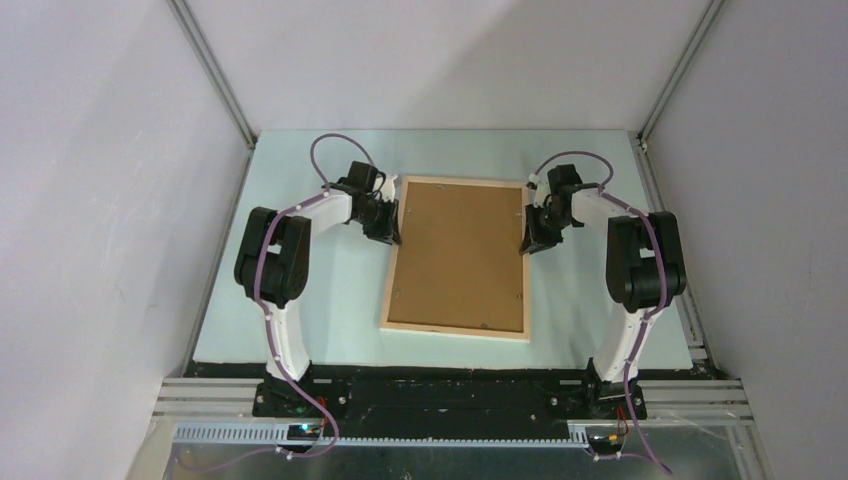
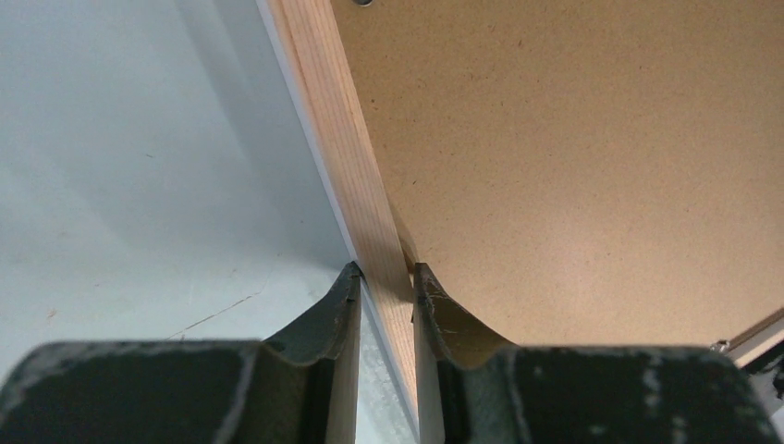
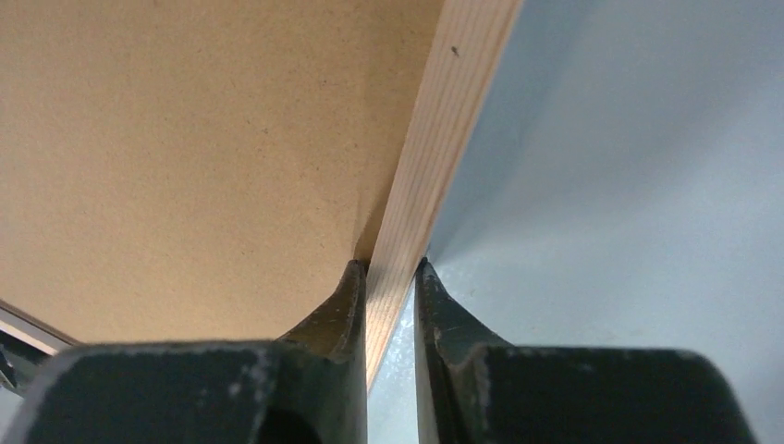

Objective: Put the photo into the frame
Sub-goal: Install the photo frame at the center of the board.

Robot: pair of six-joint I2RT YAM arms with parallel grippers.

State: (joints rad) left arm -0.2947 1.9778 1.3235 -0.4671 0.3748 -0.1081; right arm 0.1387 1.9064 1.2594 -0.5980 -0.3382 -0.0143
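The frame (image 1: pixel 455 331) lies back side up in the middle of the table, its pale wood rim around a plain brown backing board (image 1: pixel 460 255). My left gripper (image 1: pixel 387 232) is at the frame's left edge near the middle. In the left wrist view its jaws (image 2: pixel 386 270) pinch the wood rim (image 2: pixel 333 120), one finger outside and one on the board side. My right gripper (image 1: pixel 531 240) mirrors it at the right edge, and its jaws (image 3: pixel 392 266) close on the rim (image 3: pixel 444 120). The photo is out of view.
The pale green table mat (image 1: pixel 320 300) extends on both sides of the frame. Grey enclosure walls and aluminium posts (image 1: pixel 215 75) stand around the table. The arm bases sit on the black rail (image 1: pixel 450 395) at the near edge.
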